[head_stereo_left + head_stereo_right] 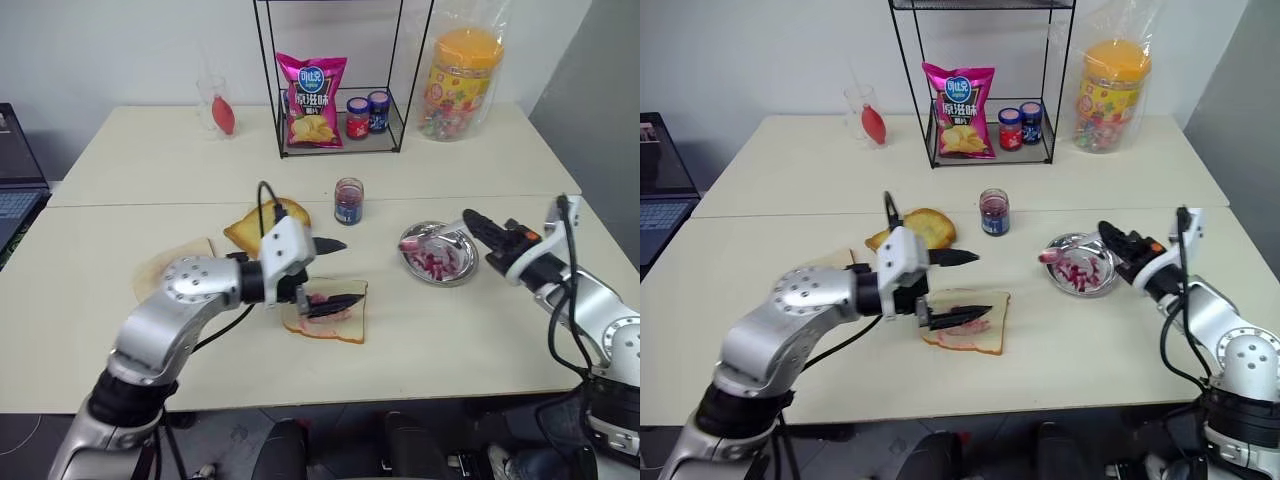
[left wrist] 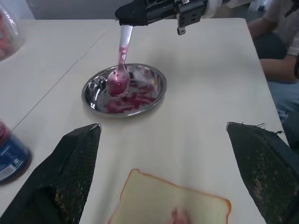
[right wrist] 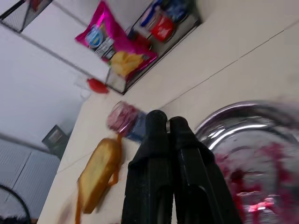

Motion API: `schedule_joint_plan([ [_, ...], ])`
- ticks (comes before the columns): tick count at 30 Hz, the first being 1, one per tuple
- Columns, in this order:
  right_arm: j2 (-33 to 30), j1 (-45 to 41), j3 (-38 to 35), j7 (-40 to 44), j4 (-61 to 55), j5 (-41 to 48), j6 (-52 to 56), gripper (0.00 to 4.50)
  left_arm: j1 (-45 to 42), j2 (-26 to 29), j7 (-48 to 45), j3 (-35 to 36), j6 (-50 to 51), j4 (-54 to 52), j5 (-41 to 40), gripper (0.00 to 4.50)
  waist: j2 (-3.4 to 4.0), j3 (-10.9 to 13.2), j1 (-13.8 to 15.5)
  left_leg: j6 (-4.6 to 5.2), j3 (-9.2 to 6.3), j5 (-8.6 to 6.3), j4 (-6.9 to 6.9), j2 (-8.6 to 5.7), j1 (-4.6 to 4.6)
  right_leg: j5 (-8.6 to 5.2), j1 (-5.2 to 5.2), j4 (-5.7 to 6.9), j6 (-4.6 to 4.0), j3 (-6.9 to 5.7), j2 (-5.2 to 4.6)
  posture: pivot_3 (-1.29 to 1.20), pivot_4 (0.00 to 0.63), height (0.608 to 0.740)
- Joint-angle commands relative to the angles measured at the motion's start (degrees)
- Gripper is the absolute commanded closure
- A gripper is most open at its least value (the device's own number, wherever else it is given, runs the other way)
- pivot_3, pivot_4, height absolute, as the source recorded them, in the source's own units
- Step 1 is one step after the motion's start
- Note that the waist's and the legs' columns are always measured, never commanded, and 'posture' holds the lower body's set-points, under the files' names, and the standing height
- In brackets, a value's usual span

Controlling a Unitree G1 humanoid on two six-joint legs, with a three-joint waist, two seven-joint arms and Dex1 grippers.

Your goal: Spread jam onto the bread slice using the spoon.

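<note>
Black mesh-faced fingers [image 2: 70, 172] of the left gripper [image 1: 322, 272] stand wide apart with nothing between them, hovering well above the bread slice [image 1: 970, 325], which lies flat on the table [image 1: 450, 330] directly beneath and between those fingers. A pink-red smear sits at the slice's middle, so most of its surface looks bare yet. Off to the far side of the left gripper, the right gripper [image 1: 1110, 240] is clenched on the handle of the spoon [image 2: 120, 70], whose red-stained bowl hangs over the near rim of the steel dish [image 1: 440, 255]; the dish is streaked with jam [image 2: 128, 100]. The jam jar [image 1: 993, 212] stands beyond the left gripper, near the toasted slice [image 1: 925, 228].

The step in hand seems to be setting the spoon down in the dish. To do it well, the right gripper should keep the bowl level so the jam does not drip on the table between dish and slice, then lower it into the dish and let go. The left gripper would best keep clear of the spoon's path
</note>
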Motion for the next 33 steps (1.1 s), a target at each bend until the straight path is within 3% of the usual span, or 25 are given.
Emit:
schedule_joint_plan([
  [1,-0.99,-2.07,-1.81,5.31,4.69,-4.27,-2.02,4.47,-4.47,-2.69,0.8,-4.7,1.37,1.59,2.56,0.0,0.01,0.0,-0.2,0.0,0.0,0.0,0.0,0.0,0.0,0.0,0.01,0.0,0.0,0.01,0.0,0.0,0.15,0.74],
  [15,-0.89,-7.98,0.98,15.65,18.6,-19.88,-2.39,4.47,-9.6,-8.8,2.1,-8.21,-3.3,8.32,9.03,0.0,0.02,0.01,-0.21,0.02,0.12,0.0,0.01,0.01,0.05,0.03,-0.02,0.02,0.05,0.23,0.09,0.0,0.15,0.74],
  [18,-1.03,-7.13,2.3,16.09,17.74,-25.37,-4.55,3.99,-9.64,-9.16,1.89,-7.91,-3.73,8.84,9.5,0.0,0.02,0.01,-0.24,0.02,0.12,0.0,0.01,0.01,0.07,0.02,-0.02,0.03,0.05,0.24,0.09,0.0,0.15,0.74],
  [22,-1.42,-6.16,3.42,18.23,15.9,-31.66,-7.23,2.9,-9.55,-9.24,1.67,-7.81,-4.58,9.39,10.32,0.0,0.02,0.01,-0.16,0.01,0.12,0.0,0.03,0.01,0.06,0.03,-0.02,0.05,0.05,0.24,0.09,0.0,0.15,0.74],
  [28,-2.74,-2.71,8.44,24.37,9.8,-42.22,-14.31,1.61,-9.73,-10.05,1.89,-7.74,-5.41,10.37,10.9,0.0,0.02,0.01,-0.15,0.01,0.13,0.0,0.03,0.01,0.08,0.03,-0.02,0.06,0.07,0.24,0.09,0.0,0.15,0.74],
  [33,-0.86,-2.05,8.09,25.11,8.45,-46.01,-17.98,0.61,-9.64,-10.27,1.81,-7.2,-6.14,11.16,11.42,0.0,0.03,0.01,-0.24,0.01,0.14,0.0,0.04,0.01,0.08,0.04,-0.02,0.05,0.09,0.26,0.08,0.0,0.15,0.74],
])
